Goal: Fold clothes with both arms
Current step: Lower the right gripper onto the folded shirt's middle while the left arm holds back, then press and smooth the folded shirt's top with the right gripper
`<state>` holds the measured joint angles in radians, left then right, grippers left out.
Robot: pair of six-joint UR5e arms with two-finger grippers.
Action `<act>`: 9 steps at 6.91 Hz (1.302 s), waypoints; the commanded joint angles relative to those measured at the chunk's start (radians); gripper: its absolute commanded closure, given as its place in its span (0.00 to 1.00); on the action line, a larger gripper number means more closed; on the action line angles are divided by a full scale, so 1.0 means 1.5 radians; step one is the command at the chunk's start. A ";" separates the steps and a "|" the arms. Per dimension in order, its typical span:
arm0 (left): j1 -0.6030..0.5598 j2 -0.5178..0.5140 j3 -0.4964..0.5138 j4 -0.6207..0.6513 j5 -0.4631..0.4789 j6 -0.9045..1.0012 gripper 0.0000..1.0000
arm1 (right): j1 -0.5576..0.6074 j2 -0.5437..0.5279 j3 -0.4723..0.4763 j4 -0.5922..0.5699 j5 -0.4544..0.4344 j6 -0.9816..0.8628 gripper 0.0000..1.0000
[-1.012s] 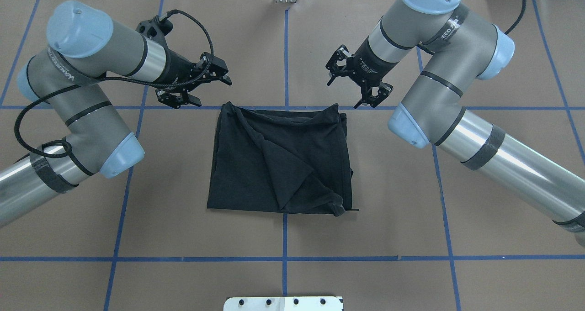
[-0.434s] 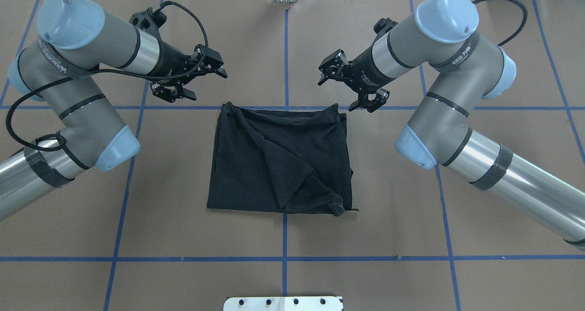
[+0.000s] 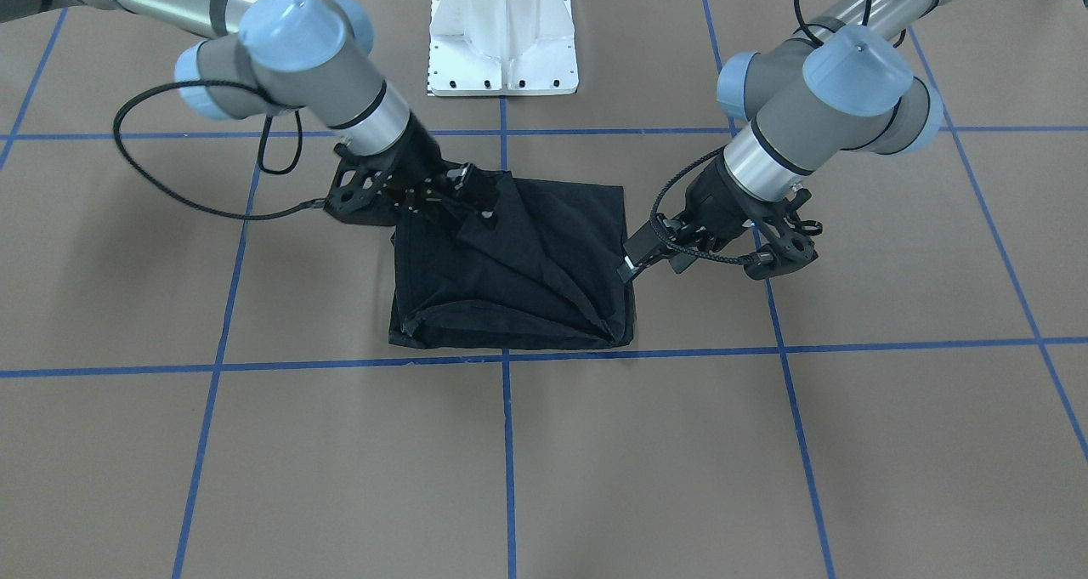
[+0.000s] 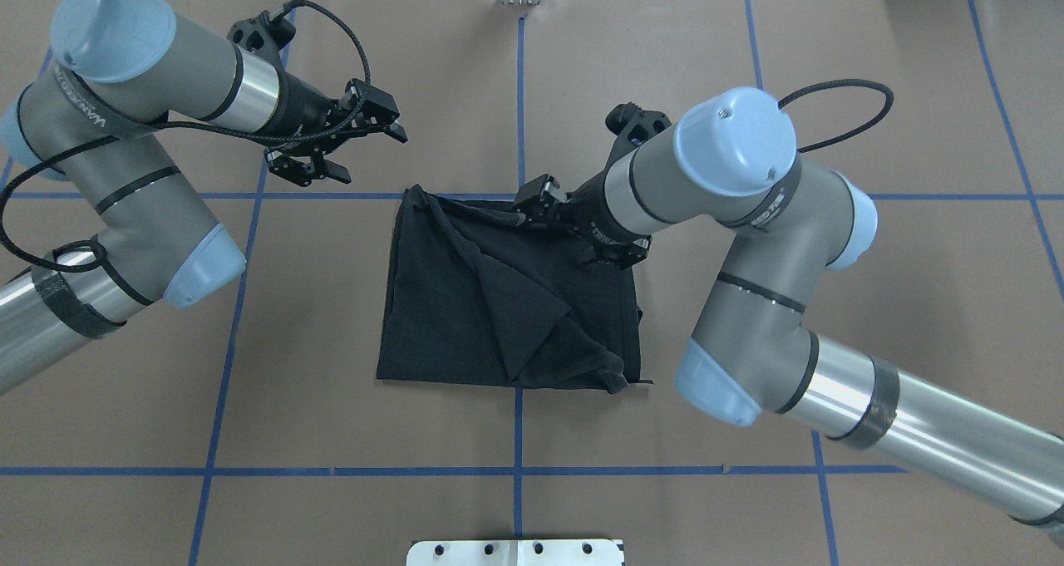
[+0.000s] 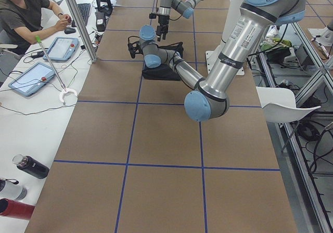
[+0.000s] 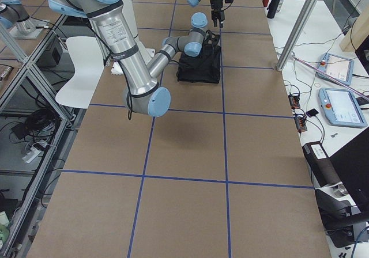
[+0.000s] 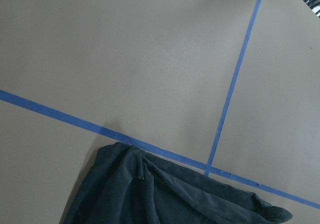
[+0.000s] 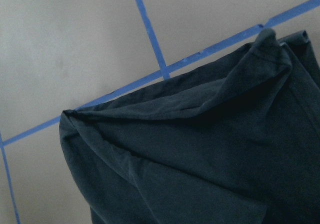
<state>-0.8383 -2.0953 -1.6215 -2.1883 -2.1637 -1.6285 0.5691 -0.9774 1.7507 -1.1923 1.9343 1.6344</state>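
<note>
Black T-shirt (image 4: pixel 499 300) is lying folded into a rough rectangle near the middle of the brown table (image 4: pixel 332 425), and diagonal creases are running across its top layer. Its far edge is lying just along a blue tape line (image 4: pixel 956 196), while a second line, crossing the first, is passing under its middle. The right arm (image 4: pixel 748 300) is reaching over the far right part of the shirt, and the right gripper (image 4: pixel 578 229) is hanging well above the cloth with its jaws spread apart and nothing between them. The left arm (image 4: pixel 125 134) is staying off to the side, and the left gripper (image 4: pixel 353 149) is hovering above bare table near the shirt's far left corner, apart from it, jaws also spread and empty. A white pedestal base (image 3: pixel 501 43) is standing at the robot's edge of the table. In the left side view a person (image 5: pixel 21 14) is sitting at a bench beside the table.
</note>
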 commanded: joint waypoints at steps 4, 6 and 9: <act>-0.023 0.074 -0.024 0.001 -0.002 0.064 0.01 | -0.194 0.041 0.051 -0.196 -0.287 -0.364 0.01; -0.023 0.080 -0.022 0.001 -0.002 0.064 0.01 | -0.197 0.047 0.020 -0.205 -0.298 -0.473 0.02; -0.023 0.081 -0.017 0.001 -0.002 0.064 0.01 | -0.197 0.072 -0.029 -0.202 -0.305 -0.511 0.09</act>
<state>-0.8728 -1.9748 -1.6501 -2.1875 -2.1660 -1.5325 0.2736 -0.8937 1.7464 -1.4977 1.4839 0.8816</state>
